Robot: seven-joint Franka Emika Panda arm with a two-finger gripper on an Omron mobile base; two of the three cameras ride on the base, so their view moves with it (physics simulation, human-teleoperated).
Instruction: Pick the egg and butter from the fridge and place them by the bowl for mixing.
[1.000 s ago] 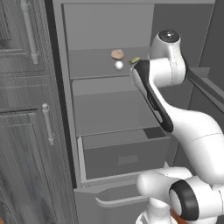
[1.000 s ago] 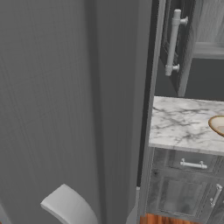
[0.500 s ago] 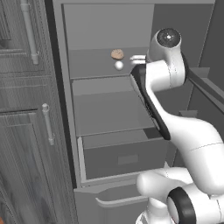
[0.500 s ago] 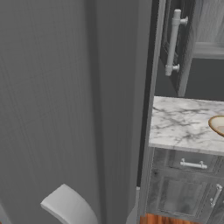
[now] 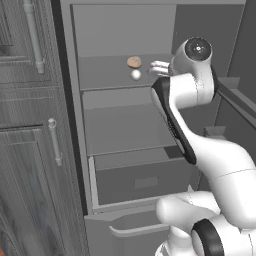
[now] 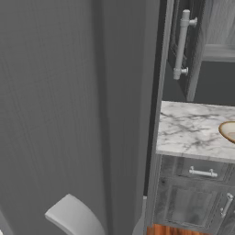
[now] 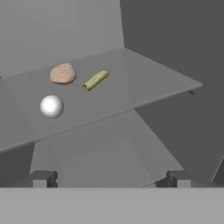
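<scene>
The fridge (image 5: 120,30) stands open, and the white egg (image 5: 135,75) lies on its upper shelf. My gripper (image 5: 158,68) hovers just right of the egg at shelf height, open and empty. In the hand view the egg (image 7: 51,106) sits near the shelf's front left. The yellowish-olive butter (image 7: 96,80) lies further back, to its right. My gripper (image 7: 109,181) is short of the shelf edge with both fingertips (image 7: 41,179) spread wide. The bowl (image 6: 229,131) rests on the marble counter (image 6: 193,131) at the right edge.
A round tan-brown lump (image 5: 133,62) sits behind the egg, and in the hand view this lump (image 7: 62,73) is left of the butter. A grey drawer (image 5: 145,180) juts out low in the fridge. The fridge door (image 6: 78,114) blocks most of the right base view.
The hand has swung in toward the upper shelf and now covers the butter in the left base view. The egg, lump and butter have not moved.
</scene>
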